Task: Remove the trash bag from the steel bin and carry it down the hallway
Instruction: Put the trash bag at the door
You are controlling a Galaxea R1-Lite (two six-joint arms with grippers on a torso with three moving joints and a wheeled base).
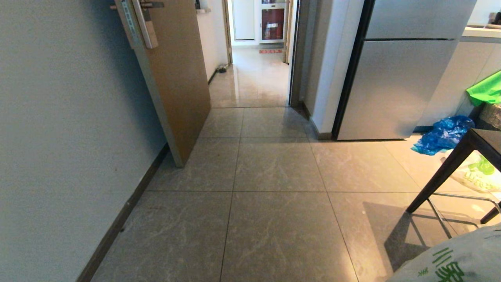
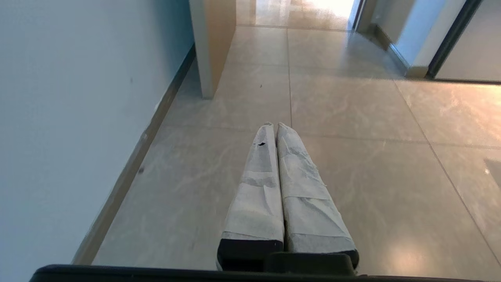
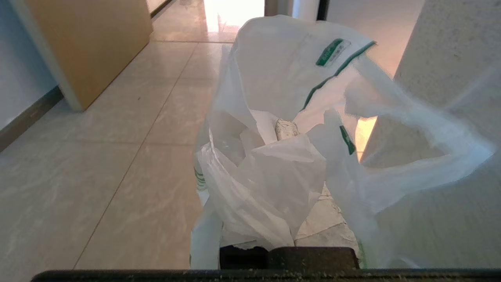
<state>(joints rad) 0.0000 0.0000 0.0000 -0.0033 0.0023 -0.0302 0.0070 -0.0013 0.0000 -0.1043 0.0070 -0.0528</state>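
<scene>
The trash bag (image 3: 282, 78), thin crinkly white plastic with green print, hangs bunched over my right gripper (image 3: 286, 132). The gripper is shut on it, and only one taped fingertip (image 3: 287, 128) pokes out of the folds. In the head view a bulge of the same bag (image 1: 454, 260) with green characters fills the bottom right corner. My left gripper (image 2: 273, 126) is shut and empty, level above the floor tiles. The hallway (image 1: 258, 78) of glossy beige tiles runs straight ahead through a doorway. The steel bin is out of view.
An open wooden door (image 1: 176, 78) and a white wall (image 1: 58, 137) stand on the left. To the right are a steel fridge (image 1: 395, 86), a dark table (image 1: 458, 156), a blue bag (image 1: 444, 135) and another white bag with green print (image 1: 475, 172). A red mat (image 1: 270, 51) lies at the hallway's end.
</scene>
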